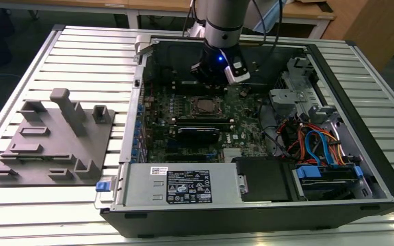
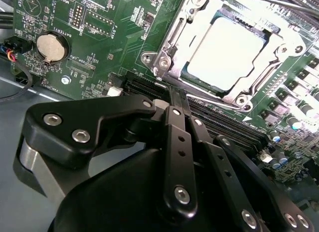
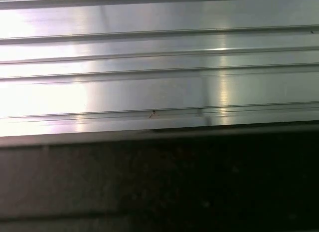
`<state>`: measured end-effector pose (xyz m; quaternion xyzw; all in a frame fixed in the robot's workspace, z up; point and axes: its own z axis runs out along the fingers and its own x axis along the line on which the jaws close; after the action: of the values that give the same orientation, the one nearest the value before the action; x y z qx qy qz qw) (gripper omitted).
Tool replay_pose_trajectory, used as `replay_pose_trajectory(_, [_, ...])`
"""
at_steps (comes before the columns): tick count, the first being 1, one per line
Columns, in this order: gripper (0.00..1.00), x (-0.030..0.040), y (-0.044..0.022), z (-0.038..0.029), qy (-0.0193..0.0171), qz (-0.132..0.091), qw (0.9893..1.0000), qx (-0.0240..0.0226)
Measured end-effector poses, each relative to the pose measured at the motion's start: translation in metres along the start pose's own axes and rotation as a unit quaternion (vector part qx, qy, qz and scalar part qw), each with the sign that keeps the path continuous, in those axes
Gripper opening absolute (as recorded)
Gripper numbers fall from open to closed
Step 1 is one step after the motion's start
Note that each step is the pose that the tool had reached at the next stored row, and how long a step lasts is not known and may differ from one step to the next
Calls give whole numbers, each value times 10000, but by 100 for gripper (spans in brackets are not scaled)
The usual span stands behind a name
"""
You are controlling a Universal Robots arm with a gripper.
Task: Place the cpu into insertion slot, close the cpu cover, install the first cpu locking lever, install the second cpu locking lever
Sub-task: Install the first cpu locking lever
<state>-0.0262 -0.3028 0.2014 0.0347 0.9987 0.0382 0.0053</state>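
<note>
Gripper [image 2: 175, 100] fingers together, empty, near the seated cpu [image 2: 227, 55]; cpu cover [image 2: 169, 60] apparently down: thin stiff metal, best pressed at its edge.

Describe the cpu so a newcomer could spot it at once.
Start at the open computer case on the slatted metal table and find the green motherboard inside. Near its middle, the cpu lies flat under the cpu cover, a silvery frame. It is the only pale, plain metal square; the coin battery nearby is round.
</note>
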Motion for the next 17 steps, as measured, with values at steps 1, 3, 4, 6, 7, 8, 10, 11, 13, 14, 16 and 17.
replay_pose_trajectory(1, [10, 0, 0, -5, 1, 0, 10000, 0])
replay_pose_trajectory(3, [10, -1, 1, -17, 2, 0, 10000, -1])
replay_pose_trajectory(4, [10, -1, 2, -22, 3, 0, 10000, -2])
replay_pose_trajectory(6, [10, -5, 2, -24, 2, -1, 10000, -5])
replay_pose_trajectory(7, [10, -6, 2, -24, 2, 0, 10000, -5])
replay_pose_trajectory(8, [10, -8, 3, -24, 2, 0, 10000, -5])
replay_pose_trajectory(10, [10, -14, 3, -25, 3, 0, 10000, -4])
replay_pose_trajectory(11, [10, -15, 3, -25, 3, 0, 10000, -4])
replay_pose_trajectory(13, [10, -18, 3, -21, 3, 0, 10000, -4])
replay_pose_trajectory(14, [10, -20, 3, -17, 3, 0, 10000, -5])
replay_pose_trajectory(16, [10, -31, 2, 0, 23, 1, 10000, -2])
replay_pose_trajectory(17, [10, -34, 0, 9, 35, 3, 10000, -2])
